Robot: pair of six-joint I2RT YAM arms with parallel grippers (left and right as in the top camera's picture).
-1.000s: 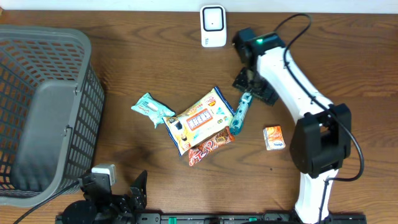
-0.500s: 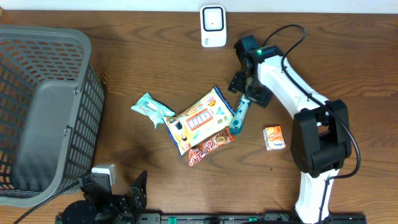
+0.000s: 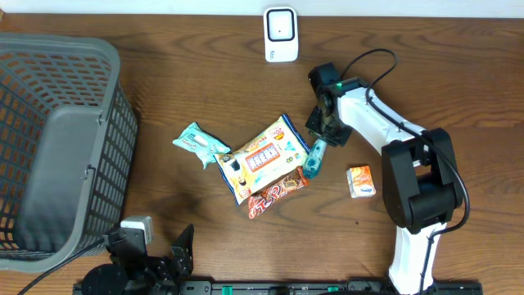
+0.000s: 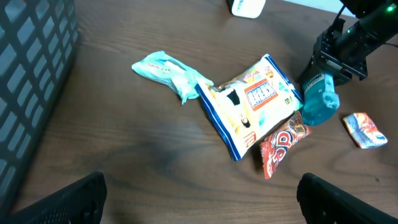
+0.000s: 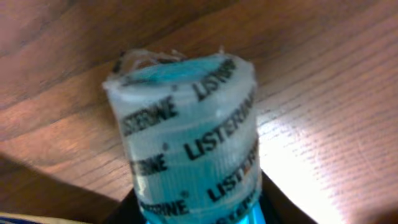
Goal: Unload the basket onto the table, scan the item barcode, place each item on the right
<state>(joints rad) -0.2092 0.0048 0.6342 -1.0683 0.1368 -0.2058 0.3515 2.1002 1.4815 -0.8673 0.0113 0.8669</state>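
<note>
A: How will the small teal plastic mouthwash bottle (image 3: 315,157) handle?

B: Light, rigid, probably slick. I'd take it by the wrapped cap end. It lies on the brown wooden table (image 3: 164,74), just beside the yellow-and-blue snack bag (image 3: 264,157), its cap at the right gripper (image 3: 326,124). Those jaws clamp it. The left gripper (image 4: 199,196) gapes wide, empty.

A: Counts?

B: One bottle, one bag, one mint-green pouch (image 3: 199,142), one red wrapper (image 3: 276,193), one small orange box (image 3: 360,180), one white scanner (image 3: 280,33), one grey mesh basket (image 3: 123,123).

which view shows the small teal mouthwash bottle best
Left wrist: the small teal mouthwash bottle shows its base and lower part, the cap end hidden by the right gripper. Overhead shows it tiny, cap end at the right gripper. Right wrist shows only its sealed cap, close up.
</note>
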